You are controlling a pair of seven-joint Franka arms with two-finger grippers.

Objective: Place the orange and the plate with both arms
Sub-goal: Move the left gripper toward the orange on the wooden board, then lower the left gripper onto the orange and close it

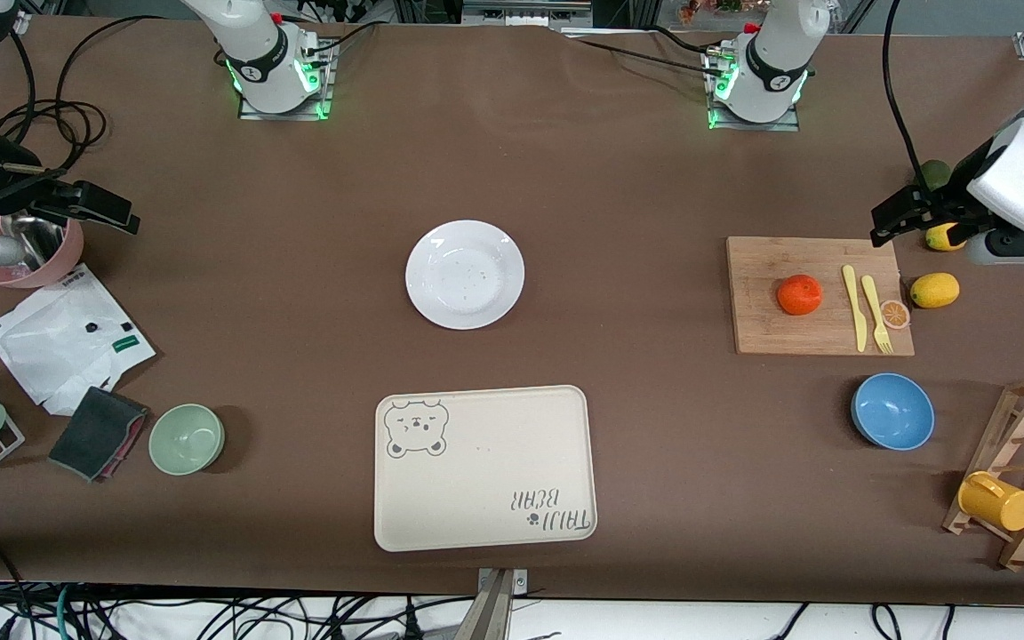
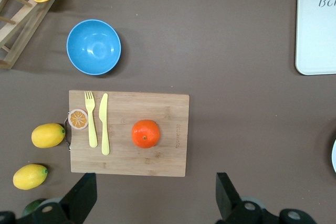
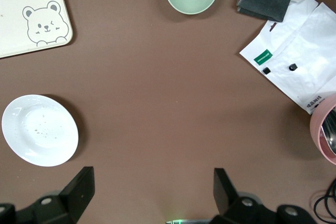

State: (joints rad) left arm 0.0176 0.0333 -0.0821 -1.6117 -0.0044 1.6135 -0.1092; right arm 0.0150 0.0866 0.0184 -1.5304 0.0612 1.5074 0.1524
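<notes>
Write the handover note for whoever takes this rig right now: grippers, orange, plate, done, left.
Left gripper: open, empty, up over the table by the cutting board at the left arm's end.
Right gripper: open, empty, up at the right arm's end, near the pink cup.
Orange: on the cutting board, beside the yellow knife and fork, untouched.
Plate: bare, mid-table, farther from the front camera than the bear tray.
Done: nothing.
Left: pick up both orange and plate and place them.
</notes>
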